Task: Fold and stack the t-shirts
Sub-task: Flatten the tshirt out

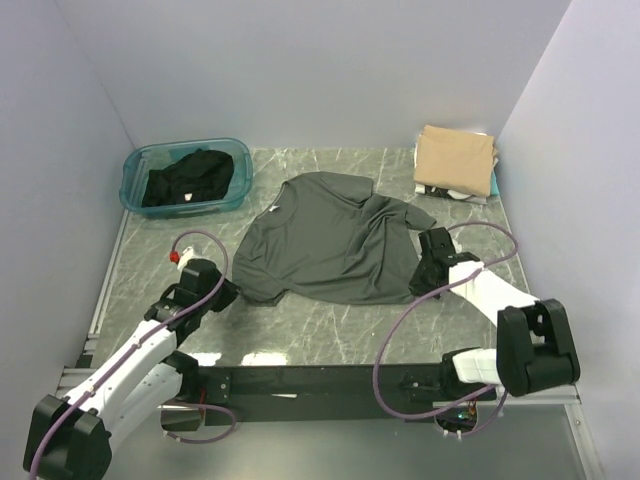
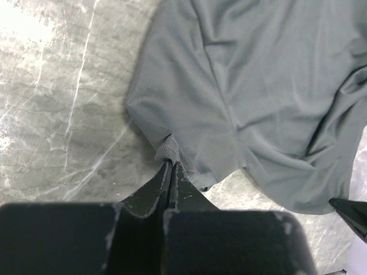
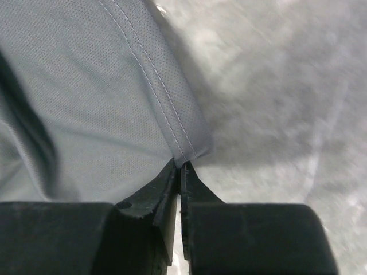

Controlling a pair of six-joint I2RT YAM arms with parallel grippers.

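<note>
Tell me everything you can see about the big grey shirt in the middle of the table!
The dark grey t-shirt is soft, finely dotted cloth with short sleeves, a round neck and double-stitched hems. It lies spread but wrinkled on the marbled green table, neck toward the left, the side by the right arm bunched. The left pincer is shut on the near sleeve, the right pincer on the near hem corner.

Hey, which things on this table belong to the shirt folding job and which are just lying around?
Belong to the job: grey t-shirt, spread mid-table, pinched by the left gripper and right gripper; black shirt in the teal tub; folded tan shirt, far right corner.
Just lying about: teal tub; purple cables.
</note>
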